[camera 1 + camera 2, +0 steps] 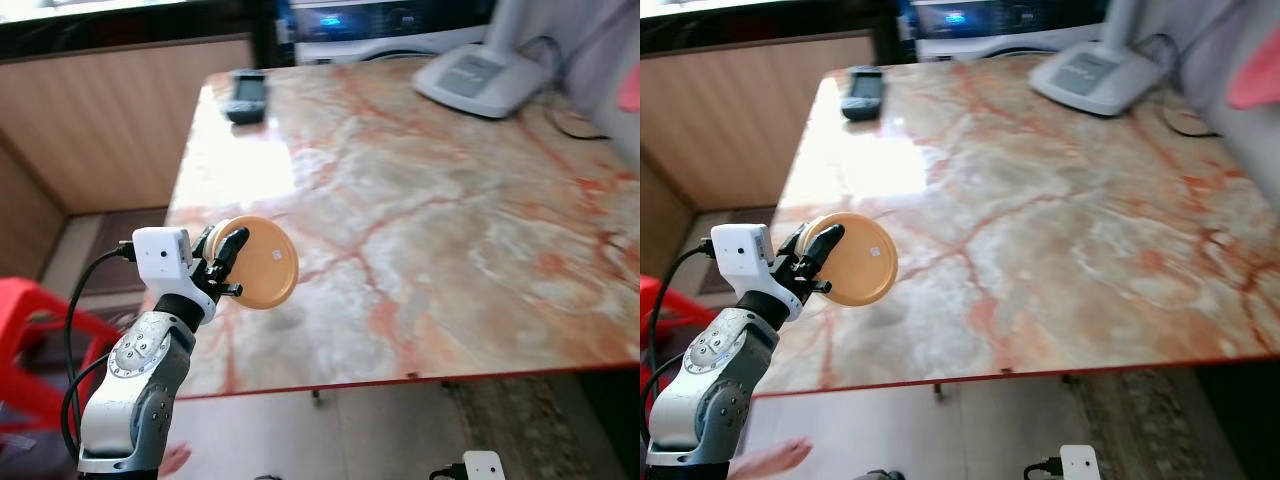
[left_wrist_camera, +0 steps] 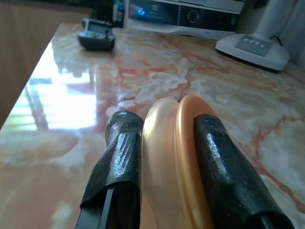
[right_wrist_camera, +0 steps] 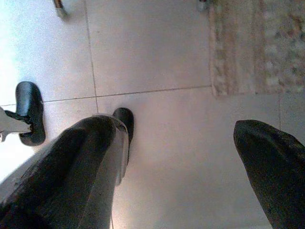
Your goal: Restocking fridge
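Observation:
My left gripper (image 1: 232, 262) is shut on a flat round tan container with an orange lid (image 1: 264, 263), held on edge just above the near left part of the marble table (image 1: 430, 220). In the left wrist view the two black fingers (image 2: 119, 162) clamp the container (image 2: 174, 157) from both sides. My right gripper (image 3: 186, 162) hangs open beside me over the tiled floor (image 3: 157, 52).
A dark remote-like device (image 1: 245, 95) lies at the table's far left corner. A white appliance base (image 1: 480, 75) with a cable stands at the far right. A red plastic chair (image 1: 35, 330) sits left of the table. A rug (image 3: 248, 43) lies on the floor.

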Controlling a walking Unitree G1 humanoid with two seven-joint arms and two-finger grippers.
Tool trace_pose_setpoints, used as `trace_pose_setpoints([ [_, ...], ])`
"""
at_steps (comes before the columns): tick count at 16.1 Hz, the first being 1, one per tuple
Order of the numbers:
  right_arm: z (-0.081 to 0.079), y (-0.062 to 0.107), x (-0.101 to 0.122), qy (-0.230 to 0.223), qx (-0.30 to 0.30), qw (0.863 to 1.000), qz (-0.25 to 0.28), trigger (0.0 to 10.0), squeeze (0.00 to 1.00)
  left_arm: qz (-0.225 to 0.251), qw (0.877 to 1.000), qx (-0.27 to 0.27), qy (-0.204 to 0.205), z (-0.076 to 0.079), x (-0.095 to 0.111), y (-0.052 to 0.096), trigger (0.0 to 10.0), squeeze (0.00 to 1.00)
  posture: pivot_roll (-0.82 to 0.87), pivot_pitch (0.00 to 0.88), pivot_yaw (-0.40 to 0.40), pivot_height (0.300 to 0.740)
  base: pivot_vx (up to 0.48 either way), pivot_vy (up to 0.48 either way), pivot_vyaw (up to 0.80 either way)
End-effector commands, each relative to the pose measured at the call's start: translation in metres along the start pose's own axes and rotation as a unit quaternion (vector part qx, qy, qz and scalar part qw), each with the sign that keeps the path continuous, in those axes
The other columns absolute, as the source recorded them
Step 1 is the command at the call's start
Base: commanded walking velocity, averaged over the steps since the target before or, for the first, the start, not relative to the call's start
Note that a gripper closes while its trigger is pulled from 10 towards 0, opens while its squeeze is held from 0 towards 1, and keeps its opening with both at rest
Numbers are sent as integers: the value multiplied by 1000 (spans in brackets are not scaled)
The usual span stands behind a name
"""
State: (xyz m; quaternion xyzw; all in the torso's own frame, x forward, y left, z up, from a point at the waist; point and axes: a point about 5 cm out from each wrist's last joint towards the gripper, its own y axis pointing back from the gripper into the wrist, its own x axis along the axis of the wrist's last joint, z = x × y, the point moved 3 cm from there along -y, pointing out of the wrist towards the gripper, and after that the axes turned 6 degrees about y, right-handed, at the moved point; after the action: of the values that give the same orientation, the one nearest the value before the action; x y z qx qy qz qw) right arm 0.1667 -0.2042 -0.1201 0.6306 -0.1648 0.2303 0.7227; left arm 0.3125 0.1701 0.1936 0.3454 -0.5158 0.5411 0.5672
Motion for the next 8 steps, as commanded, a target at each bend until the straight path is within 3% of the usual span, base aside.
trace_pose_setpoints([
  [1,-4,2,-10,-2,5,1000,-16,10000,0,3,1000,2,-9,-2,0,-1,10000,0,120,119,36,740,0,0,-800],
  [5,-3,2,-12,-2,0,1000,-20,10000,0,-8,999,-19,-45,4,-4,-3,10000,0,121,104,40,740,0,0,-800],
  [8,-3,2,-11,-3,0,1000,-19,10000,0,-3,998,-22,-57,6,-3,-4,10000,0,120,106,40,740,0,-390,-800],
])
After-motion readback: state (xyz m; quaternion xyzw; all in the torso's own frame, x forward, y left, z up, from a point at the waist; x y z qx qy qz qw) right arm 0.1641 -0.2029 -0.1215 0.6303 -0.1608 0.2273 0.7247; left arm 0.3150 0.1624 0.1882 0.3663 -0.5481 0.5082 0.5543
